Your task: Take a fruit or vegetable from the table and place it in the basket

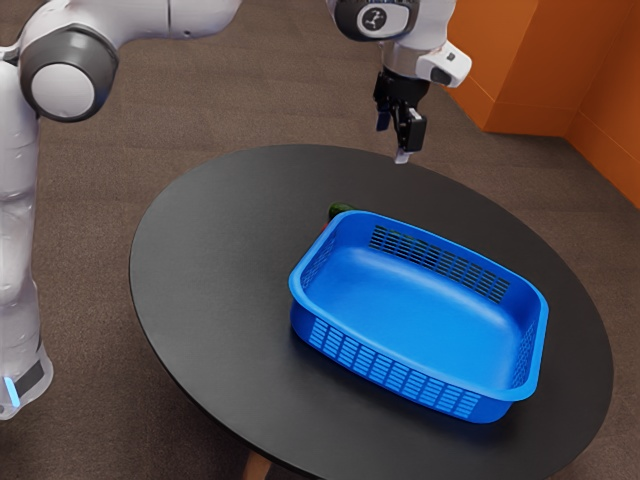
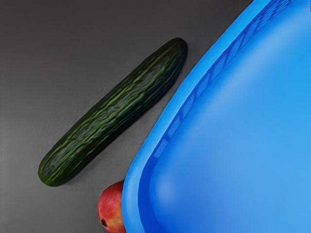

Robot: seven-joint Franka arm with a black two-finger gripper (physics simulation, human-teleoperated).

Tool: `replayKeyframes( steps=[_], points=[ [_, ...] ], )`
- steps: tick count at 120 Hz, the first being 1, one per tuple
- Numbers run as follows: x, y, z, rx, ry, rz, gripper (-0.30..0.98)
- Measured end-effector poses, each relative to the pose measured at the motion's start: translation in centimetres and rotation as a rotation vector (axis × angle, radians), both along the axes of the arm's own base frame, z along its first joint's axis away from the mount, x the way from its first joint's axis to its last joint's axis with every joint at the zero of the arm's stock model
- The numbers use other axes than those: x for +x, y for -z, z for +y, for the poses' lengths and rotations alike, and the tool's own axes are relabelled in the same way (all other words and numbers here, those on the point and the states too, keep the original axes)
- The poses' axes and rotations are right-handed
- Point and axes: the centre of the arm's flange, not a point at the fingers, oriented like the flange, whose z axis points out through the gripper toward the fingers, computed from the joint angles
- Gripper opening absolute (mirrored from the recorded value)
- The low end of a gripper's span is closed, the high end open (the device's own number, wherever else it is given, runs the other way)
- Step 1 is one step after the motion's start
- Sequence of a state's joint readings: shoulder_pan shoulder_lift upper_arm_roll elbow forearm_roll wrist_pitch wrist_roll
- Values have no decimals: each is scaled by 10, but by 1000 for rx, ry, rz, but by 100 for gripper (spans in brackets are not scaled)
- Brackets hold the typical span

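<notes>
Clock face laid on the counter [image 1: 208,268] as the exterior view shows it, twelve at its top; read left to right.

Arm [image 1: 66,88]: comes in from beyond nine, reaching across toward twelve.

Cucumber [image 2: 112,111]: between eleven and twelve, flat on the counter, just outside the basket [image 1: 392,374] and running along its wall, a narrow strip between. Red fruit [image 2: 112,208] close by, tucked against the basket's rim, partly hidden. Both qualify for your pick; neither is in the basket.

Hand [image 1: 393,141]: raised, about twelve. Fingers well parted, nothing between them, touching nothing.

Basket: from the middle out toward four, upright.

Step, my judgement: approach, before any grasp. The cucumber looks your easier pick. Bring the hand over its middle, turn so the fingers straddle its width, then descend; watch the finger on the basket side, which could catch the rim.
</notes>
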State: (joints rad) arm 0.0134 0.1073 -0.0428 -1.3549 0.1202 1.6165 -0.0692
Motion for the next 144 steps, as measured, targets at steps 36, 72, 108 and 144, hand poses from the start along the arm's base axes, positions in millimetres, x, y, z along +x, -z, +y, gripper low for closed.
replayKeyframes(
  steps=[36,72,108,144],
  points=[
    [-3,6,18,-12,1,52,68],
    [-77,50,57,-87,115,164,68],
    [-142,81,105,-97,309,67,68],
    [-142,116,81,-142,623,-81,68]
  ],
)
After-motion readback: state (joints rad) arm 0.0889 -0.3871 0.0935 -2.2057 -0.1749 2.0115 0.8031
